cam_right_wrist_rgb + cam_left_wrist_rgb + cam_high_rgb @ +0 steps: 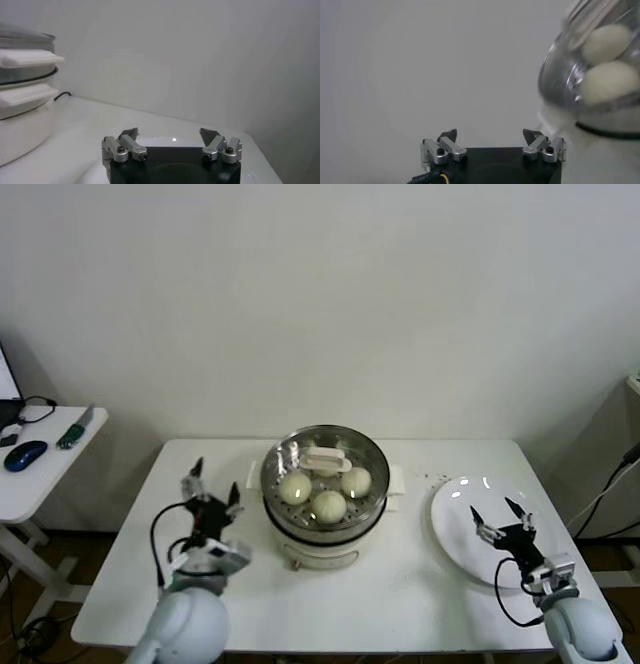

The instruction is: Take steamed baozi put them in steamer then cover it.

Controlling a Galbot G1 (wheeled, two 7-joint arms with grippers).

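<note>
We see the steamer (pixel 325 489) at the table's (pixel 400 604) middle, toward its far edge, with the glass lid (pixel 325 459) on it. Three baozi (pixel 328 504) show through the glass; a fourth we cannot make out. The left gripper (pixel 212 494) hangs just beside the steamer, toward the table's left edge, fingers spread wide and holding nothing. The right gripper (pixel 503 519) hangs over the bare plate (pixel 460 534) near the right edge, likewise wide open and empty.
</note>
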